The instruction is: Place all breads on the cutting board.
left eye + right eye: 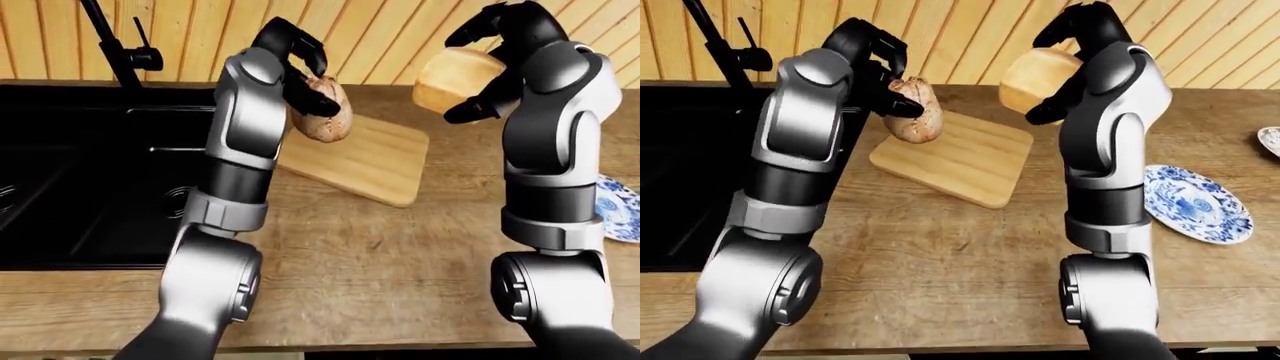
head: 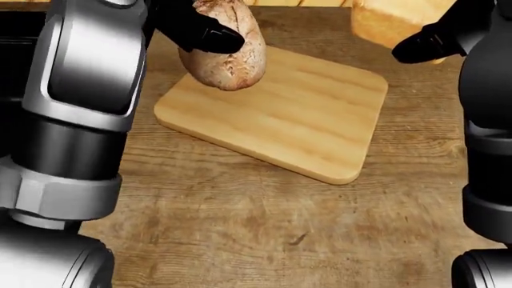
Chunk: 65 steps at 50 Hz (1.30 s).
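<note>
Only the left bread hangs above the square light-wood cutting board, brown crusty oval loaf clamped in the left hand, pale blocky loaf in the right hand, which sits past the board's edge, so letting go now probably misses.

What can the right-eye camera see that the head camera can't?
Only the right-eye view shows the blue patterned plate and the black faucet. Only the head view looks straight down on the cutting board. Both show the left hand holding the brown loaf and the right hand holding the pale loaf above the counter.
</note>
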Motion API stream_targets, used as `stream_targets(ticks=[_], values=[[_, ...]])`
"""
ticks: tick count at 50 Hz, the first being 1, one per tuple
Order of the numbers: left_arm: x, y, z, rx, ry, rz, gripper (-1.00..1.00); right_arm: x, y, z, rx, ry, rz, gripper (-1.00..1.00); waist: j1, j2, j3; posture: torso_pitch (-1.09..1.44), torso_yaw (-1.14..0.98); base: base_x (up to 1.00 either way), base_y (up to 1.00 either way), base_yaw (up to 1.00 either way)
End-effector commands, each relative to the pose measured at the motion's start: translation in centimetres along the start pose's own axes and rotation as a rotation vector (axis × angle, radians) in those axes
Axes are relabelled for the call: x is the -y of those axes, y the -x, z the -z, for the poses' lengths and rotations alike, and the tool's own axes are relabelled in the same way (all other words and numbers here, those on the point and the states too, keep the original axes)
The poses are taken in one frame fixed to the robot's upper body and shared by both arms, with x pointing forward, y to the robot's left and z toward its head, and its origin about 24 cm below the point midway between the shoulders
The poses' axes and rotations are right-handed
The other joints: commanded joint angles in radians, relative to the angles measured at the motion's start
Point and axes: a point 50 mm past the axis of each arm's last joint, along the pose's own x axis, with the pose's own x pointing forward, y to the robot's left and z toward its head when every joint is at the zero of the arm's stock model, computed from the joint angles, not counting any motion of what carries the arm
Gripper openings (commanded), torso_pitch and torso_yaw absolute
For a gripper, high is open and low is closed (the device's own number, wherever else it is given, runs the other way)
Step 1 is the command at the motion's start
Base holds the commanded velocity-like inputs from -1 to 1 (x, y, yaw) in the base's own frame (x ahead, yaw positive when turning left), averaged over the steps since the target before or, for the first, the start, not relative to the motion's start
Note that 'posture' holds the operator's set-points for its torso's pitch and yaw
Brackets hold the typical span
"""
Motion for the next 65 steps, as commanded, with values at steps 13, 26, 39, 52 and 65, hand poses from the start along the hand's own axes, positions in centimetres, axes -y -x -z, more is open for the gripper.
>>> stream_targets(ticks=[13, 26, 39, 52, 65], values=[[0.9, -2.3, -2.3, 0.072, -0.013, -0.039, -1.00, 1.3, 0.4, -1.2, 0.059, -0.001, 0.067, -1.00, -0.003, -0.003, -0.040, 0.00, 0.00, 0.00, 0.00, 0.00], [1.8, -3.4, -1.3, 0.079, 0.000, -0.079, -1.00, 0.9, 0.4, -1.0, 0.058, -0.002, 0.063, -1.00, -0.006, 0.001, -0.050, 0.00, 0.00, 0.00, 0.00, 0.00], [2.8, -4.0, 0.2, 0.062, -0.003, -0.087, -1.00, 0.8, 0.3, -0.7, 0.055, -0.003, 0.060, -1.00, -0.006, 0.002, -0.057, 0.00, 0.00, 0.00, 0.00, 0.00], [3.5, -4.1, 0.7, 0.054, -0.022, -0.073, -0.44, 0.5, 0.3, -0.5, 0.051, -0.003, 0.055, -1.00, -0.007, 0.002, -0.059, 0.00, 0.00, 0.00, 0.00, 0.00], [4.0, -4.2, 1.7, 0.038, -0.039, -0.059, 0.37, -0.1, 0.2, -0.3, 0.048, -0.004, 0.047, -1.00, -0.007, 0.001, -0.057, 0.00, 0.00, 0.00, 0.00, 0.00]])
